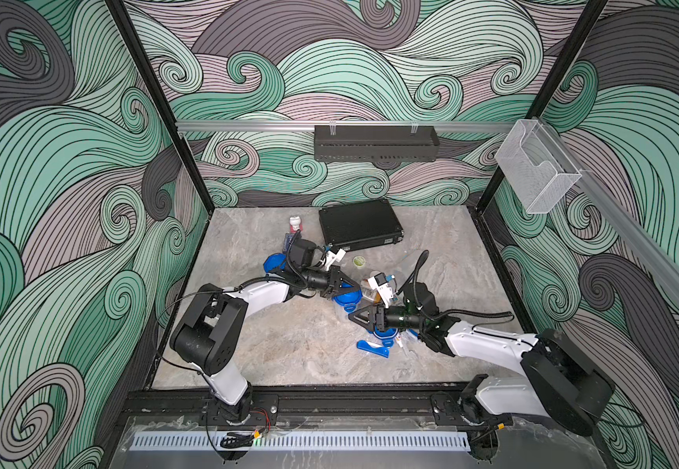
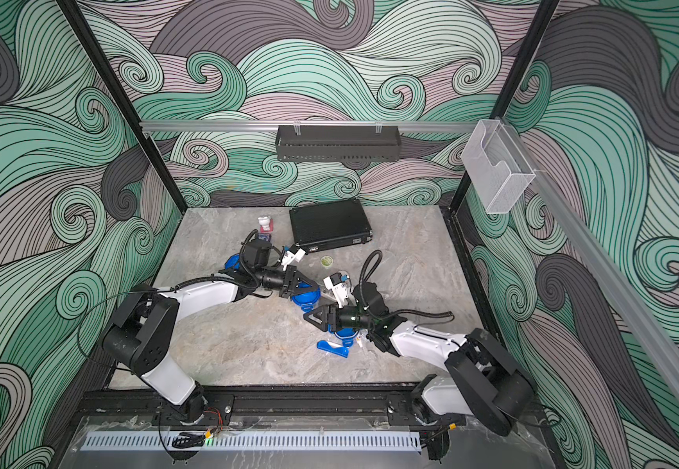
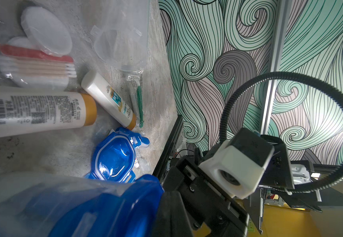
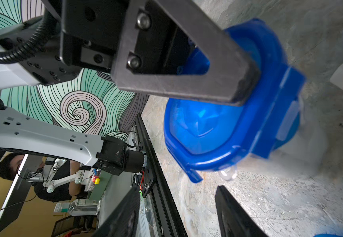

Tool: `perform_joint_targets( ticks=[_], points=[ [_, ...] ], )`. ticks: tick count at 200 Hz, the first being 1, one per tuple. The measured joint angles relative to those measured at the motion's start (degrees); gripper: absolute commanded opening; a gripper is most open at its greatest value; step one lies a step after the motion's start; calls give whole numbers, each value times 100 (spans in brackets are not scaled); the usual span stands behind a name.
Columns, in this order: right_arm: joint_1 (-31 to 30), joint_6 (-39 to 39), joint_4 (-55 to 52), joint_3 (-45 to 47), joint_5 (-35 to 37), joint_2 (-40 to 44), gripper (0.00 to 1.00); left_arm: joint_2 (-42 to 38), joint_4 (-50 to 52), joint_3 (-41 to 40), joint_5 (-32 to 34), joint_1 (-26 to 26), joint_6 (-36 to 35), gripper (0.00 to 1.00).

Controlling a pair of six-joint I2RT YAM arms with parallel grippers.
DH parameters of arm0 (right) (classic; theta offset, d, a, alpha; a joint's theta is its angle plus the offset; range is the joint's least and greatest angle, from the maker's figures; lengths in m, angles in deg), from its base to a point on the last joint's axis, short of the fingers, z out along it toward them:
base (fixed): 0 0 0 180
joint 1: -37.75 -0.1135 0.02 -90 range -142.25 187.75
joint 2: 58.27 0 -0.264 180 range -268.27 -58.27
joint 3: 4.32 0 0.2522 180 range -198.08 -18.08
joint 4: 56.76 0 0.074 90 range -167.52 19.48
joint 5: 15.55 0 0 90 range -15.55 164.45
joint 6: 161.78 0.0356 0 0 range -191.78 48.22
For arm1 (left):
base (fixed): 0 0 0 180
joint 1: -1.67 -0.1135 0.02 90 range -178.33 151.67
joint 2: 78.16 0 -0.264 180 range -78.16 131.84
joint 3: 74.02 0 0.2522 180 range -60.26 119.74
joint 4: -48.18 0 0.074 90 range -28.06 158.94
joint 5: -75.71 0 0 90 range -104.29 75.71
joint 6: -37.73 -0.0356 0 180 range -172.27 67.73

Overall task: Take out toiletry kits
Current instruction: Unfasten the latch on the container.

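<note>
Since the tumbler (image 1: pixel 348 302) at the bench (image 1: pixel 289 345) centre looks light, slick and thin-walled, my left hand (image 1: pixel 352 289) is clamped on its stiff blue lid (image 4: pixel 207 127), my right hand (image 1: pixel 353 316) beside it, jaws apart.

blurred blue lid (image 3: pixel 96 209) filling near foreground, second blue clip-tab lid (image 3: pixel 113 156) on marble tabletop (image 3: pixel 43 151), large gold-capped bottle (image 3: pixel 33 110) and small gold-capped bottle (image 3: pixel 109 98) lying flat, green-handled item in wrapper (image 3: pixel 138 102) beside small one, bagged cotton swabs (image 3: pixel 37 69), right arm's camera housing (image 3: pixel 236 164) close
</note>
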Motion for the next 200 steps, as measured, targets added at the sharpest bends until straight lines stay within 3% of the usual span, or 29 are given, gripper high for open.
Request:
perform_joint_targets(
  ticks=[142, 200],
  points=[
    [-96, 262, 1650, 166, 140, -527, 62, 87, -120, -7, -39, -13, 90, 0],
    [-61, 560, 2151, 101, -378, -949, 59, 116, -188, -35, -55, -15, 133, 0]
  ],
)
